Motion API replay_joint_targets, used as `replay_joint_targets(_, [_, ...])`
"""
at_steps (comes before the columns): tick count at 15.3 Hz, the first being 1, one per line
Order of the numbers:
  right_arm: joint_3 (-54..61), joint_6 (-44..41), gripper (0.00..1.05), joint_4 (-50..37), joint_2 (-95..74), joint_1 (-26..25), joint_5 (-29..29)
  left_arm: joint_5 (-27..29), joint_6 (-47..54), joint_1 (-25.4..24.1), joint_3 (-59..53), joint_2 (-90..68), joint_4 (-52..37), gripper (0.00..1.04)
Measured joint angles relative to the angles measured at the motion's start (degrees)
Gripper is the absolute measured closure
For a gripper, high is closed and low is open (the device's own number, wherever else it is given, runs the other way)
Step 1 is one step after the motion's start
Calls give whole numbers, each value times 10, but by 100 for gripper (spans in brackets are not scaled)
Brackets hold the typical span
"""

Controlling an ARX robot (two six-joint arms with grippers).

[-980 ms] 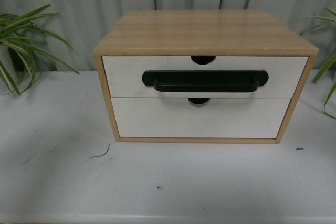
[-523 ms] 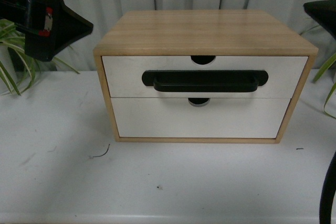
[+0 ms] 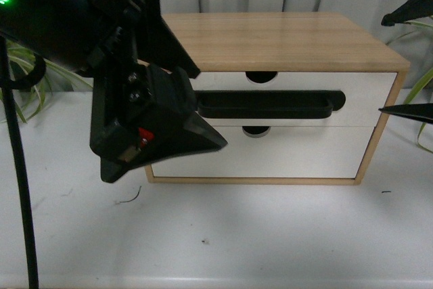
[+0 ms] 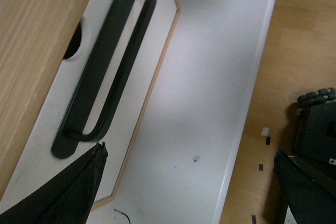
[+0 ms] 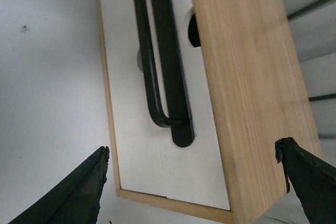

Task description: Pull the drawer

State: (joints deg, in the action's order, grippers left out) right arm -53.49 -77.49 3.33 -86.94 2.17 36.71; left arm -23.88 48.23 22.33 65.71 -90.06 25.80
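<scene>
The drawer (image 3: 365, 93) is the upper one in a wooden cabinet (image 3: 284, 38). Its white front carries a wide black bar handle (image 3: 270, 104) under a semicircular notch (image 3: 262, 76), and it sits flush with the frame. My left gripper (image 3: 212, 107) is open in front of the cabinet's left side and hides that end of the handle. In the left wrist view the handle (image 4: 105, 66) lies beyond one fingertip (image 4: 97, 156), untouched. My right gripper (image 3: 381, 65) is open at the cabinet's right end. The right wrist view shows the handle (image 5: 163, 51) ahead of its spread fingers (image 5: 89, 177).
Below the drawer is a plain white drawer front (image 3: 270, 153) without a handle. The cabinet stands on a white table (image 3: 270, 235). Leafy plants stand at the left (image 3: 27, 72) and right (image 3: 423, 86), before a grey curtain. The left wrist view shows the floor and robot base (image 4: 315, 129).
Both arms have entered the view. The left arm swung down and right from the upper left, across the cabinet's left side. The right fingertips came in at the right edge. The drawer has not moved.
</scene>
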Motion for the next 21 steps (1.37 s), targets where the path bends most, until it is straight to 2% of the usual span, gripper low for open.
replay_joint_targets(2, [-19,-78,6,37,-28,0,-10,8,21,25,23,-36,-7,7])
replay_joint_targets(4, [-32,-108,6,40,-64,1,-22,23,24,38,43,-78,-14,7])
replay_joint_targets(11, [-40,-121,6,34,-120,39,-32,27,7,53,86,-149,-68,7])
replay_joint_targets(21, [-86,-91,6,17,-176,68,-35,51,-12,37,109,-211,-106,7])
